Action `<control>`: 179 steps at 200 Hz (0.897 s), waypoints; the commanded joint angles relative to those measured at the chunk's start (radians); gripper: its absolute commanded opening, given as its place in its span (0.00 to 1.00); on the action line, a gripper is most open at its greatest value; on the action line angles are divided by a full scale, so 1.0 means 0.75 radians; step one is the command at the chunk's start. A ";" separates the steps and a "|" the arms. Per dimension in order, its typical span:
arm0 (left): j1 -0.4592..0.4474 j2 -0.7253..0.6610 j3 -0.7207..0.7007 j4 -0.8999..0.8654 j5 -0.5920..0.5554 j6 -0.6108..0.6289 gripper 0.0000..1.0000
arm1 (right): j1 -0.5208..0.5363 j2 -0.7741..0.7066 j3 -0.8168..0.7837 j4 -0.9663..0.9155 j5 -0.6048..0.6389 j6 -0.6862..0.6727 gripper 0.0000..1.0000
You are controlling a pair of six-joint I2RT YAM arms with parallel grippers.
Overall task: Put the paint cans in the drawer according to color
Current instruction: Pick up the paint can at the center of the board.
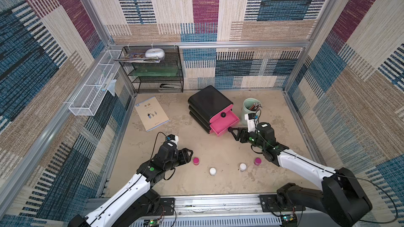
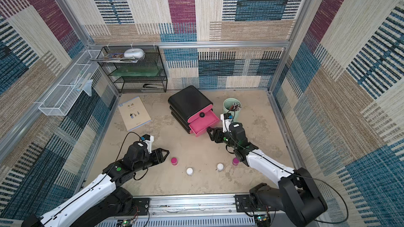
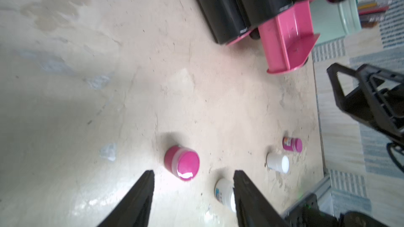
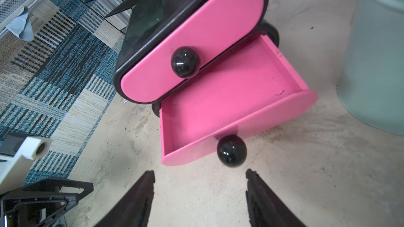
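Magenta can (image 3: 181, 163) | just ahead of left fingers (image 3: 136, 197) | not touching

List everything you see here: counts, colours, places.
round magenta-lidded paint jars: two, magenta, table front
round white-lidded paint jars: two, white, between those
black three-tier drawer unit: one, black, pink drawers, table centre, middle drawer out
pale mint pencil cup: one, mint, beside unit
cream paperback book: one, cream, on table
black mesh shelf rack: one, black, back corner
white mesh basket: one, white, side wall
left end effector: one, black, open, near magenta jar
right end effector: one, black, open, facing drawer knob
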 commanded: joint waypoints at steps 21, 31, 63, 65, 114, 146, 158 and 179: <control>-0.130 0.087 0.053 -0.212 -0.038 0.131 0.76 | 0.001 -0.312 -0.159 -0.208 0.132 0.144 0.68; -0.166 0.138 0.074 -0.212 -0.068 0.148 0.78 | 0.001 -0.372 -0.196 -0.209 0.148 0.163 0.68; -0.235 0.321 0.160 -0.173 -0.127 0.210 0.77 | 0.000 -0.460 -0.240 -0.241 0.176 0.192 0.67; -0.237 0.332 0.164 -0.165 -0.127 0.211 0.77 | 0.001 -0.460 -0.240 -0.242 0.176 0.193 0.67; -0.271 0.558 0.216 -0.056 -0.167 0.236 0.64 | 0.000 -0.484 -0.234 -0.295 0.203 0.190 0.66; -0.272 0.617 0.231 -0.029 -0.205 0.248 0.56 | 0.000 -0.529 -0.258 -0.299 0.230 0.192 0.65; -0.272 0.640 0.241 -0.025 -0.217 0.260 0.54 | 0.000 -0.539 -0.264 -0.302 0.234 0.194 0.65; -0.272 0.685 0.266 -0.026 -0.215 0.286 0.53 | -0.001 -0.545 -0.269 -0.305 0.237 0.195 0.65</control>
